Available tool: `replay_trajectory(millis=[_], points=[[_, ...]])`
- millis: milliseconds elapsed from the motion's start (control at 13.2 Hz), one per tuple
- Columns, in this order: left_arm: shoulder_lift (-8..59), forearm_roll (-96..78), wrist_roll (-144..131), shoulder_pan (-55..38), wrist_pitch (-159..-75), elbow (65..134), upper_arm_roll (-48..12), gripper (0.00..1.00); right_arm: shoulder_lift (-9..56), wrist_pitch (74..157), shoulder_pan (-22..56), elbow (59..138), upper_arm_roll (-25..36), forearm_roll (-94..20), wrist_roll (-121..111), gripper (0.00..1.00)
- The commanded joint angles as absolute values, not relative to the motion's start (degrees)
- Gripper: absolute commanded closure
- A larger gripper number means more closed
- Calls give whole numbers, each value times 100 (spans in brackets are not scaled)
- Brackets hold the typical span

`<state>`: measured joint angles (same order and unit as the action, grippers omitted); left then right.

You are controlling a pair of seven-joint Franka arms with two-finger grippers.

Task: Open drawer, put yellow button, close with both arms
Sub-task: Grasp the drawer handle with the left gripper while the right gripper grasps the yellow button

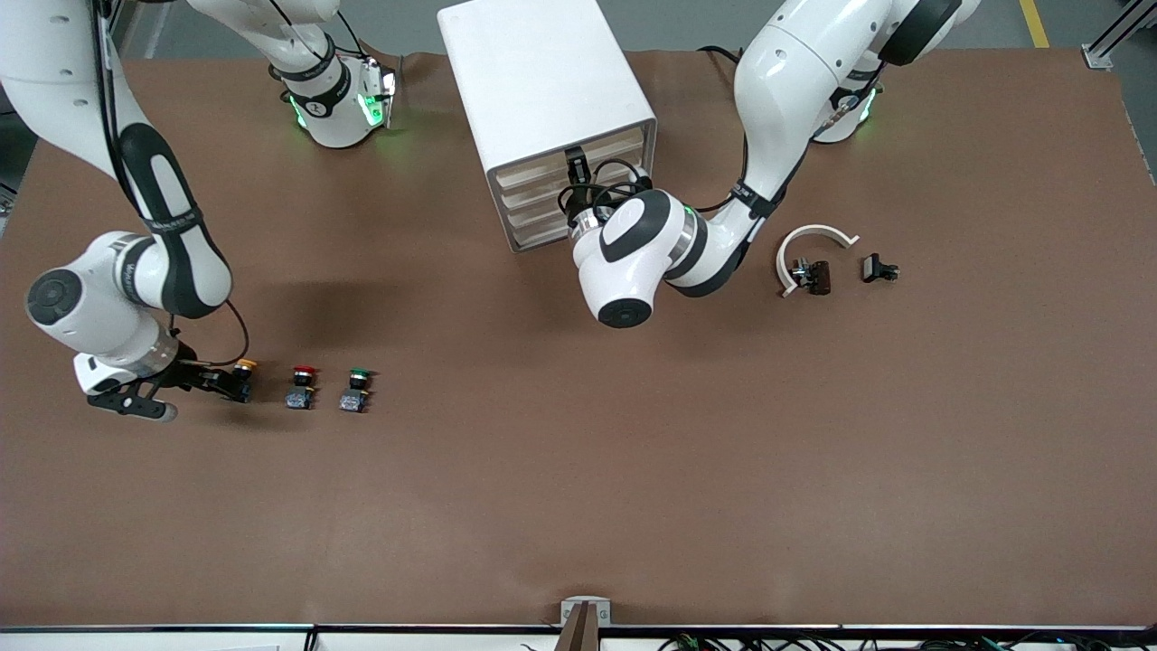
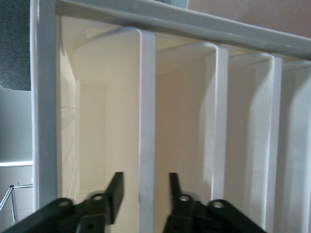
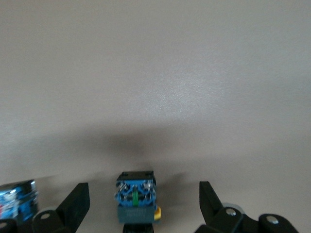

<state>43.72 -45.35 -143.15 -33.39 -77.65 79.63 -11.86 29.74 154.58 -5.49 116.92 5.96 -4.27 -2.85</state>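
No text, number or brand can be read with certainty.

- Black band on the right arm (image 1: pixel 172 220): one line of pale lettering, too small to read.
- Black collar (image 1: pixel 316 101) at the right arm's base, at about 9 o'clock from the cabinet (image 1: pixel 547 99): a round white mark holding a single character, possibly "1".
- Yellow button (image 3: pixel 135 196): raised lettering on its blue-grey base, not legible.

red switch (image 1: pixel 302 386) – green switch (image 1: pixel 356 390) – white arc (image 1: pixel 811 250) – black clip (image 1: pixel 879 268)
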Motion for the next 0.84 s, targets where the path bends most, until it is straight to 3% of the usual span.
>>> replay_trajectory(millis=[0,152,380,684,759], points=[[4412,-4667,-14449,-3384,-7682,7954,-1187,79,3120,15776,-562,11821,510,-553,-237,0],[4491,-4658,-14449,-3340,-7682,7945,-1160,95,3129,15724,-519,11830,501,-825,-202,0],[4526,-4632,-14449,-3235,-7682,7910,-1116,99,3129,15601,-501,11830,501,-888,-220,4],[4491,-4649,-14441,-2884,-7699,7770,-1081,99,3120,15442,-518,11830,501,-888,-229,88],[4509,-4658,-14423,-2778,-7725,7691,-1081,99,3111,15399,-519,11830,501,-888,-263,100]])
